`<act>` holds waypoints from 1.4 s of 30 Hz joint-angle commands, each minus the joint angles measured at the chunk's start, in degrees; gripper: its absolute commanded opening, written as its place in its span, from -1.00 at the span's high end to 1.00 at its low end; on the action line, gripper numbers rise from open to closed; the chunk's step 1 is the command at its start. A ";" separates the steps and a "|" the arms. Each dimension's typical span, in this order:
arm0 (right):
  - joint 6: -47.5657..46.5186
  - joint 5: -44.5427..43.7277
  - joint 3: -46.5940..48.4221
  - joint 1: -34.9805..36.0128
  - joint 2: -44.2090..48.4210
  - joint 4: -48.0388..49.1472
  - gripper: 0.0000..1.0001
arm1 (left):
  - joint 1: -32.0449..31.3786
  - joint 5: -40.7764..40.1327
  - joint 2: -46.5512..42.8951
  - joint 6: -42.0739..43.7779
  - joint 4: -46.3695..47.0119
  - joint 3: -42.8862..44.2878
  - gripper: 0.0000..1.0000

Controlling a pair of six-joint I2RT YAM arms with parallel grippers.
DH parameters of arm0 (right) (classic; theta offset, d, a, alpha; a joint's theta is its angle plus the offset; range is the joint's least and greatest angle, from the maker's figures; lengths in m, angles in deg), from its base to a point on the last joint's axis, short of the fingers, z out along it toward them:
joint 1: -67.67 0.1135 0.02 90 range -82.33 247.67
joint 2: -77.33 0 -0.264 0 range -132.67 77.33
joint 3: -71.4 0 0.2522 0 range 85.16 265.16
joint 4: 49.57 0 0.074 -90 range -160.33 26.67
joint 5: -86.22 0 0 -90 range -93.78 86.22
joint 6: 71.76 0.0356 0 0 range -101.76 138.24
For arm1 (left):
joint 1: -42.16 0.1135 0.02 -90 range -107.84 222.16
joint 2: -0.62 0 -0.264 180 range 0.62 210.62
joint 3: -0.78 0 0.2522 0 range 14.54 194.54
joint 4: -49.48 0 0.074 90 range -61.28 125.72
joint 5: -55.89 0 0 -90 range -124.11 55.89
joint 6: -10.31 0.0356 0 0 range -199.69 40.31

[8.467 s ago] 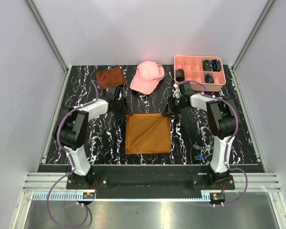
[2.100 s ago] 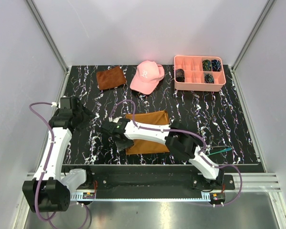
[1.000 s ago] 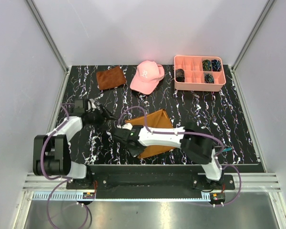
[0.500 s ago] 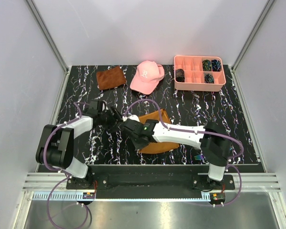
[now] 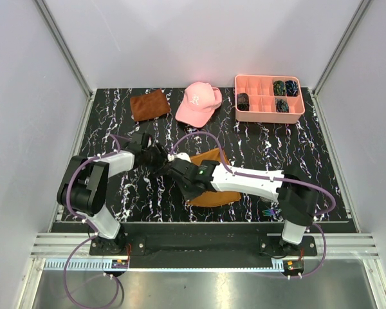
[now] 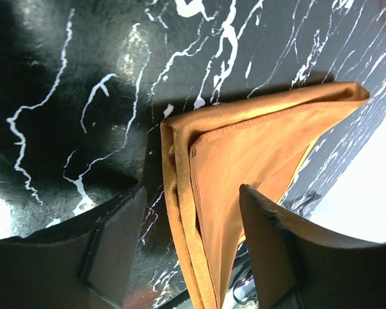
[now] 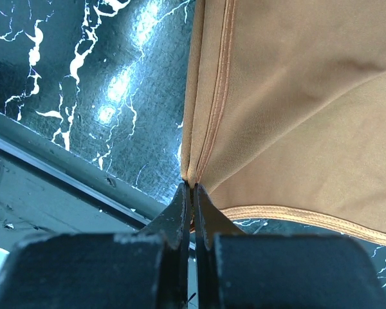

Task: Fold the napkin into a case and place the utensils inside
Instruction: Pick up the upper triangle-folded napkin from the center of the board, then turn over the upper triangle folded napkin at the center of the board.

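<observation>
The orange-brown napkin (image 5: 209,159) lies folded on the black marbled table, partly under my right arm. My right gripper (image 5: 188,190) is shut on the napkin's near-left corner; in the right wrist view the fingertips (image 7: 184,205) pinch the hemmed corner of the cloth (image 7: 296,96). My left gripper (image 5: 161,159) is at the napkin's left side. In the left wrist view it is open (image 6: 193,241), and its fingers straddle the layered edge of the napkin (image 6: 244,148) without touching it. The utensils (image 5: 266,211) lie near the front right, by my right arm's base.
At the back of the table are a rust-brown cloth (image 5: 148,104), a pink cap (image 5: 198,103) and a pink compartment tray (image 5: 252,114) holding dark items. The table's front rail (image 7: 58,193) runs just beyond the pinched corner. Grey walls close in the sides.
My left gripper has moved right to the napkin's left edge and its jaws have narrowed a little. The right gripper, still shut on the corner, has carried it rightwards, and the cloth has turned slightly.
</observation>
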 commanded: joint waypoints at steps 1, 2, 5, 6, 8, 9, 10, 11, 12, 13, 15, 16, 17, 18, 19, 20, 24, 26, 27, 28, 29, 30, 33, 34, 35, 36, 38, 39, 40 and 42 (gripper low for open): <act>0.26 0.25 -0.48 -0.65 3.69 1.78 1.00 | -0.46 -5.24 1.04 -1.28 -0.16 0.16 -0.26; 0.26 0.25 -0.57 -0.83 3.78 1.86 1.00 | -0.46 -5.24 1.56 -1.19 -0.25 0.34 -0.23; 0.26 0.34 -1.01 -0.91 3.95 2.13 1.00 | -0.81 -4.72 2.97 -1.19 -0.51 1.13 -0.15; 0.35 0.42 -1.18 -0.91 3.87 2.30 1.00 | -0.90 -4.80 3.23 -1.28 -0.34 1.31 -0.14; 0.35 0.34 -1.36 -1.00 3.87 2.48 1.00 | -1.34 -5.59 3.50 -1.46 -0.43 1.22 -0.11; 0.35 0.25 -1.53 -1.09 4.04 2.65 1.00 | -1.60 -5.77 3.67 -1.63 -0.43 1.22 -0.11; 0.35 0.25 -1.62 -1.09 4.22 2.66 1.00 | -1.78 -5.86 4.02 -1.72 -0.43 1.31 -0.11; 0.35 0.25 -1.71 -1.09 4.30 3.00 1.00 | -1.87 -6.12 4.20 -1.81 -0.34 1.39 -0.07; 0.35 0.33 -1.88 -1.09 4.31 3.10 1.00 | -2.22 -6.12 4.38 -1.90 -0.25 1.74 -0.05; 0.43 0.16 -2.06 -1.18 4.57 3.10 1.00 | -2.39 -5.95 4.90 -1.98 -0.34 1.92 -0.04; 0.43 -0.10 -2.24 -1.26 4.57 3.36 1.00 | -2.75 -5.95 5.26 -1.90 -0.34 2.27 0.03; 0.35 -0.19 -2.32 -1.35 4.83 3.36 1.00 | -2.75 -5.95 5.08 -1.72 -0.51 2.19 0.08; 0.43 -0.28 -2.33 -1.35 4.92 3.36 1.00 | -2.75 -6.64 5.08 -1.72 -0.52 2.10 0.13; 0.43 -0.19 -2.50 -1.35 5.09 3.27 1.00 | -2.75 -7.00 4.91 -1.46 -0.43 2.01 0.29; 0.52 -0.11 -2.59 -1.35 5.36 3.36 1.00 | -2.75 -7.09 4.91 -1.37 -0.69 2.10 0.38; 0.44 -0.10 -2.76 -1.27 5.45 3.53 1.00 | -2.75 -7.18 4.99 -1.11 -0.69 2.27 0.48; -0.44 1.03 -3.03 -1.35 5.71 3.80 1.00 | -2.57 -6.56 4.73 0.12 -1.04 4.29 0.96; -0.97 2.00 -2.77 -1.35 5.54 3.80 1.00 | -2.40 -7.00 2.54 0.56 -1.57 4.73 1.00; -0.97 2.96 -2.59 -1.27 5.54 3.89 1.00 | -2.05 -6.83 1.58 1.17 -1.83 5.00 1.00; -0.88 3.49 -2.42 -1.09 5.62 4.06 1.00 | -1.70 -6.74 -0.70 1.61 -2.88 5.26 1.00; -0.80 4.02 -1.72 -1.00 5.62 4.32 1.00 | -1.34 -6.91 -2.11 2.05 -3.58 5.52 1.00; -0.80 5.16 -1.19 -0.83 5.54 4.50 1.00 | -0.21 -6.83 -3.60 3.10 -4.29 5.96 1.00; -1.06 6.57 2.50 0.49 3.87 5.20 1.00 | 3.47 -7.70 -10.37 5.39 -8.68 7.10 1.00; -1.32 7.27 3.73 0.75 2.30 5.29 1.00 | 4.89 -7.70 -14.21 5.83 -10.95 7.19 1.00; -1.50 8.06 6.35 0.93 1.15 5.47 1.00 | 6.47 -7.70 -16.17 6.36 -12.19 7.28 1.00; -1.41 9.11 8.03 1.37 0.18 5.56 1.00 | 9.88 -7.62 -18.28 7.41 -13.51 7.81 1.00; -1.15 12.01 13.20 1.98 -3.15 6.52 1.00 | 13.67 -8.31 -24.25 9.16 -18.25 9.47 1.00; -1.06 14.37 15.32 2.94 -4.30 6.87 1.00 | 17.52 -8.76 -26.27 9.87 -20.01 10.35 1.00; -1.06 15.53 17.34 3.47 -6.66 7.48 1.00 | 19.30 -9.98 -30.12 10.66 -23.33 11.32 1.00; -0.97 19.66 23.84 4.53 -9.22 7.93 1.00 | 23.77 -11.74 -35.05 12.95 -27.91 14.65 1.00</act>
